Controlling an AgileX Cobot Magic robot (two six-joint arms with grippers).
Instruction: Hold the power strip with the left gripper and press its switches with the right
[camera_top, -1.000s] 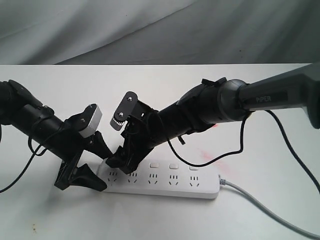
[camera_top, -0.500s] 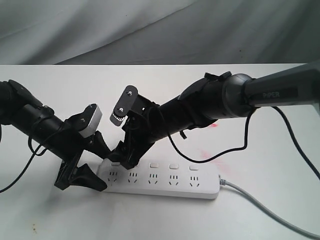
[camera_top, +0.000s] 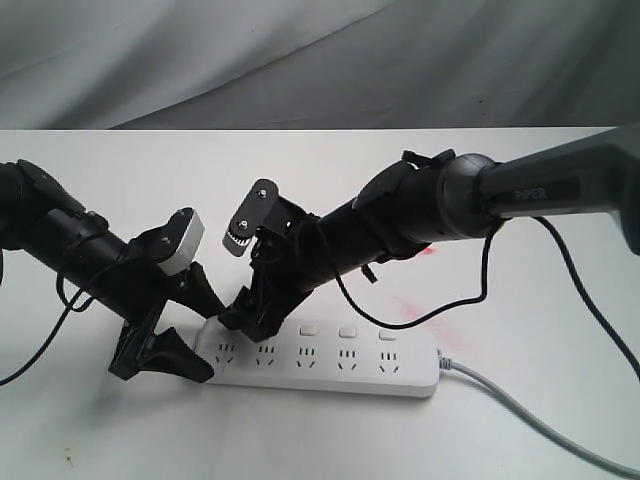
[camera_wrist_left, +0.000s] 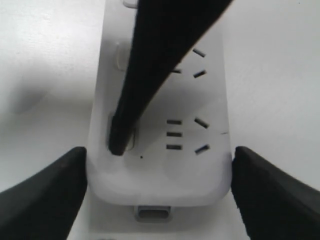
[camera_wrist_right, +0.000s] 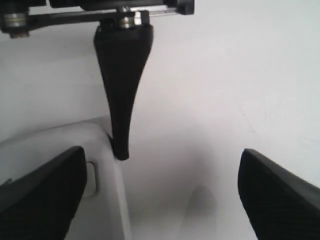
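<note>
The white power strip lies flat on the table, its grey cable running off to the right. My left gripper straddles the strip's left end, one dark finger against each long side. My right gripper stands wide open over that same end. One of its fingertips rests on the first of the switches; the other hangs over bare table. Three more switches show in a row to the right.
A pink stain marks the white table behind the strip. A grey cloth backdrop closes off the far edge. Black cables loop from both arms, one close to the strip.
The right wrist rose slightly, then came back down a little, its fingers staying over the strip's left end. The left arm and the strip have not moved.
</note>
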